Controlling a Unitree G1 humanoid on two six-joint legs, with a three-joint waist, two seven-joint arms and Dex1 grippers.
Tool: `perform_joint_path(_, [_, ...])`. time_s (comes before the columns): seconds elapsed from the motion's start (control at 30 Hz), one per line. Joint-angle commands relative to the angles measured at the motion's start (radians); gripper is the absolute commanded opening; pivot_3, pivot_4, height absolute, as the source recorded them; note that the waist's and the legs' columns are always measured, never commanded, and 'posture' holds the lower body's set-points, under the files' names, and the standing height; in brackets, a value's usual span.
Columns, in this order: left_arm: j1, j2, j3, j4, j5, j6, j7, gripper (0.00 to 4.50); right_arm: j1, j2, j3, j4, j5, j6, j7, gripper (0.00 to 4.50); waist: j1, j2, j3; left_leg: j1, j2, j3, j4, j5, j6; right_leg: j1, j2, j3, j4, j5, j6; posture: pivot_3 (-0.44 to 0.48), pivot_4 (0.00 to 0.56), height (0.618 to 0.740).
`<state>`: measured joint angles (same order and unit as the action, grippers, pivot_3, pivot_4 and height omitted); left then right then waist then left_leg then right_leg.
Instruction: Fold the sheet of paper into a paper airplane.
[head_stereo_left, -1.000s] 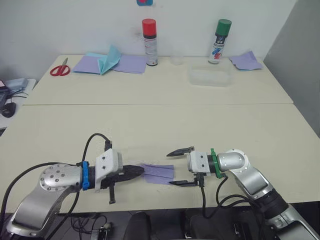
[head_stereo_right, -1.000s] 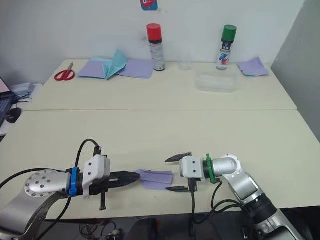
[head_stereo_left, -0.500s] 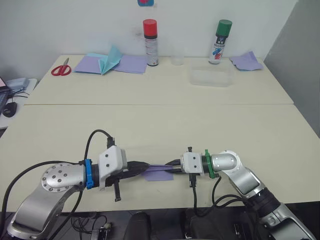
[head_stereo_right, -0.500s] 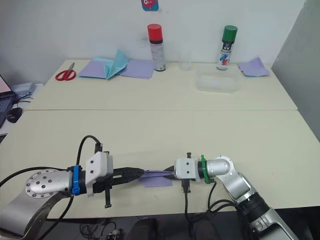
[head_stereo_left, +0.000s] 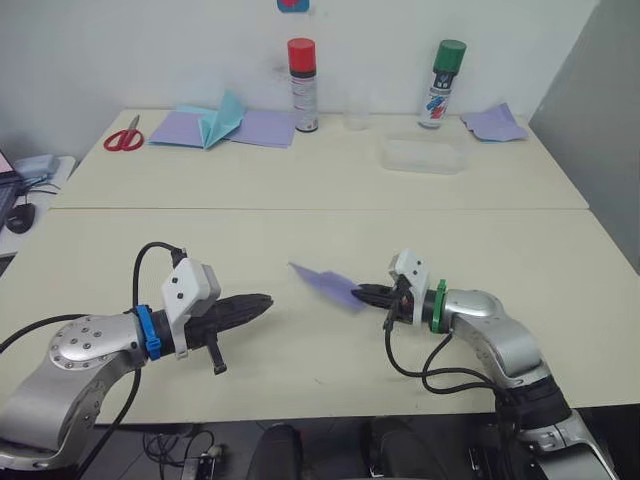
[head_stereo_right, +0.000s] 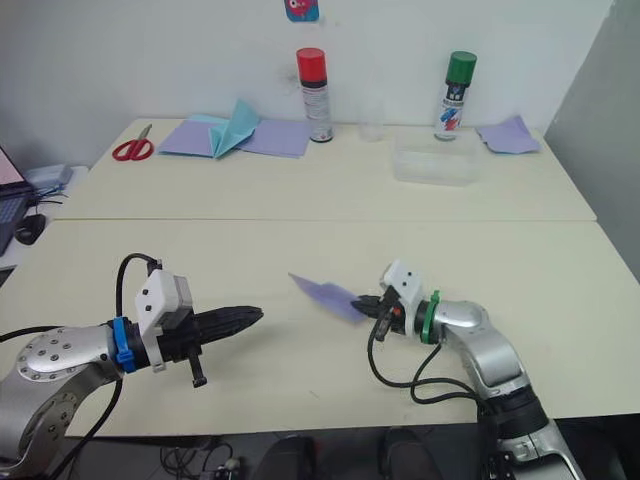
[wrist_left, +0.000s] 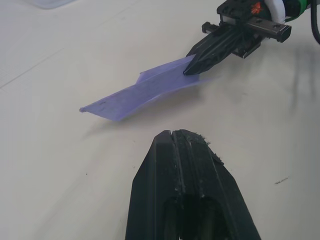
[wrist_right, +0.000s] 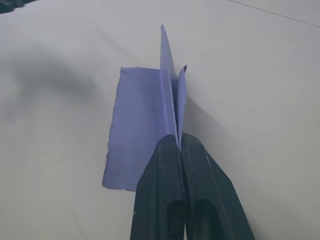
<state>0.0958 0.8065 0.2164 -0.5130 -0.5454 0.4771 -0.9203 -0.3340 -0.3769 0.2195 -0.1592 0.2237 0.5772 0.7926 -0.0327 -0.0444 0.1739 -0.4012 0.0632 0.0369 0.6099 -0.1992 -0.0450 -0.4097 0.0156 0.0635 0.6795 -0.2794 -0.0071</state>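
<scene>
Where pinched, sheet of paper (head_stereo_left: 327, 283) hidden

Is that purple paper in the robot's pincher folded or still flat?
Folded. The sheet of paper shows doubled layers rising from a crease, pinched in the right end effector.

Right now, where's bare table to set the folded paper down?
Bare: between the left gripper and the paper held by the right gripper, and the mid table up to the clear tray. Crowded: back edge, with cans, scissors, sheets.
</scene>
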Motion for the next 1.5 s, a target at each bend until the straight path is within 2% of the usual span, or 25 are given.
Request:
perform_joint_path(0.03, [0.016,-0.033,-0.036,0.015,0.038,-0.058,0.011,0.0,0.005,0.026,-0.028,-0.027,-0.003,0.039,-0.085,0.03,0.0,0.0,0.0,0.0,0.0,0.0,0.0,0.0,0.0,0.0,0.0,0.0,0.0,0.0,0.0,0.0,0.15,0.74])
perform_joint_path(0.2, [0.017,-0.047,-0.054,0.042,0.067,-0.108,-0.006,0.0,0.027,0.01,-0.014,-0.06,0.002,0.017,-0.08,0.03,0.0,0.0,0.0,0.0,0.0,0.0,0.0,0.0,0.0,-0.001,0.001,-0.002,0.0,0.0,0.0,0.0,0.15,0.74])
perform_joint_path(0.23, [0.015,-0.048,-0.056,0.051,0.071,-0.116,-0.011,0.0,0.029,0.005,-0.012,-0.063,0.001,0.016,-0.079,0.2,0.0,0.0,0.0,0.0,0.0,0.0,0.0,0.0,0.0,0.0,0.001,-0.002,0.0,0.0,0.0,0.0,0.15,0.74])
perform_joint_path(0.33, [0.011,-0.048,-0.061,0.072,0.079,-0.138,-0.026,0.0,0.025,-0.018,0.002,-0.066,-0.015,-0.025,-0.063,0.95,0.0,0.0,0.0,0.0,0.0,0.0,0.0,0.0,0.0,0.0,0.001,-0.001,0.0,0.0,0.0,0.0,0.15,0.74])
perform_joint_path(0.53, [-0.003,-0.047,-0.06,0.09,0.082,-0.154,-0.041,0.0,0.009,-0.09,-0.01,-0.092,-0.015,-0.121,0.0,3.07,0.0,0.0,0.0,0.0,0.0,0.001,0.0,0.0,0.0,0.0,0.001,0.0,0.0,0.0,0.0,0.0,0.15,0.74])
perform_joint_path(0.63, [-0.013,-0.046,-0.061,0.104,0.085,-0.165,-0.045,0.0,-0.013,-0.12,-0.007,-0.112,-0.01,-0.144,0.036,3.07,-0.001,0.0,0.0,0.0,0.0,0.001,0.0,0.0,0.0,-0.001,0.001,0.0,0.0,0.0,0.0,0.0,0.15,0.74])
perform_joint_path(0.83, [-0.048,-0.048,-0.07,0.069,0.074,-0.152,-0.039,0.0,-0.062,-0.104,0.031,-0.117,-0.034,-0.189,0.044,3.07,-0.001,0.0,0.0,0.0,0.0,0.001,0.0,0.0,0.0,0.0,0.002,-0.001,0.0,0.0,0.0,0.0,0.15,0.74])
perform_joint_path(0.93, [-0.064,-0.046,-0.075,0.047,0.065,-0.134,-0.032,0.0,-0.06,-0.099,0.062,-0.12,-0.05,-0.223,0.054,2.45,-0.001,0.0,0.0,0.0,0.0,0.001,0.0,0.0,0.0,0.0,0.002,-0.001,0.0,0.0,0.0,0.0,0.15,0.74])
perform_joint_path(1.03, [-0.074,-0.045,-0.08,0.026,0.057,-0.12,-0.026,0.0,-0.045,-0.1,0.105,-0.136,-0.088,-0.25,0.052,1.44,-0.001,0.0,0.0,0.0,0.0,0.001,0.0,0.0,0.0,0.0,0.001,0.0,0.0,0.0,0.0,0.0,0.15,0.74])
perform_joint_path(1.5, [-0.101,-0.04,-0.116,0.031,0.071,-0.122,-0.043,0.0,-0.08,-0.047,0.202,0.01,-0.261,-0.31,-0.012,1.44,-0.001,0.0,0.0,0.0,-0.001,0.001,0.001,0.0,0.0,0.0,0.001,-0.001,0.001,0.0,0.0,0.0,0.15,0.74])
